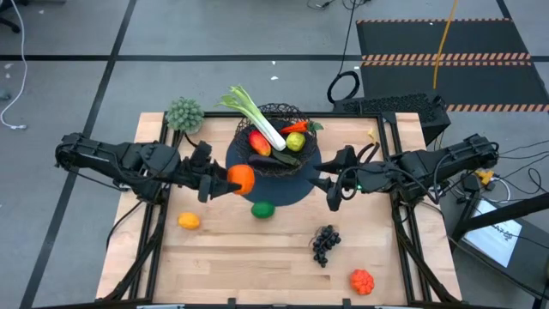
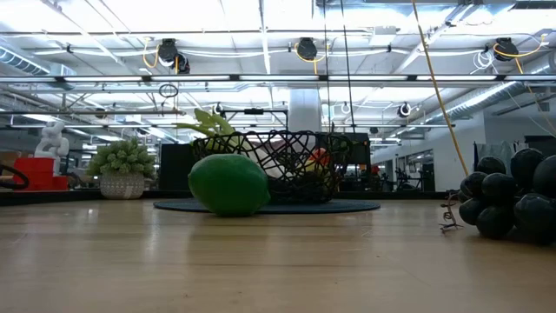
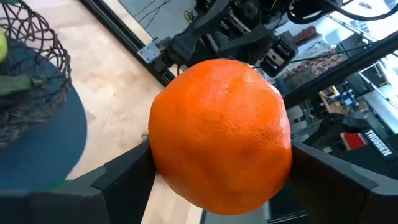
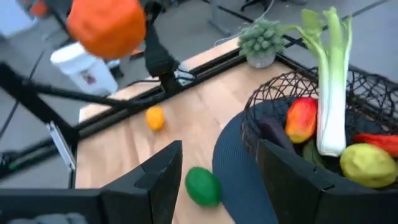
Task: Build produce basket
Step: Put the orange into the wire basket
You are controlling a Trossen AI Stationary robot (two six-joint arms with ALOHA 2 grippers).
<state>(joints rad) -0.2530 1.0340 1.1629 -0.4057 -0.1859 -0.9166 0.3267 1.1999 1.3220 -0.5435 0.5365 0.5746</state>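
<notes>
The black wire basket (image 1: 276, 137) stands on a dark round mat (image 1: 292, 180) at the table's far middle. In it are a leek (image 1: 257, 116), a mango (image 1: 260, 140), a lemon (image 1: 295, 142) and other produce. My left gripper (image 1: 230, 182) is shut on an orange (image 1: 241, 178) above the mat's left edge. My right gripper (image 1: 330, 182) is open and empty at the mat's right edge. A lime (image 1: 262, 209), a small yellow-orange fruit (image 1: 189, 221), dark grapes (image 1: 325, 244) and a red-orange fruit (image 1: 362, 281) lie on the table. My left gripper pinches the orange by two opposite sides (image 3: 158, 155) between its two fingers (image 3: 124, 177). The fingers come about level from the table's left side. The orange is lifted clear of the table; it does not show in the low view.
A fuzzy grey-green clump in a pot (image 1: 184, 113) stands at the far left corner. Black frame rails (image 1: 154, 215) run along the table's left and right sides. Bare wood lies along the near edge between the fruits.
</notes>
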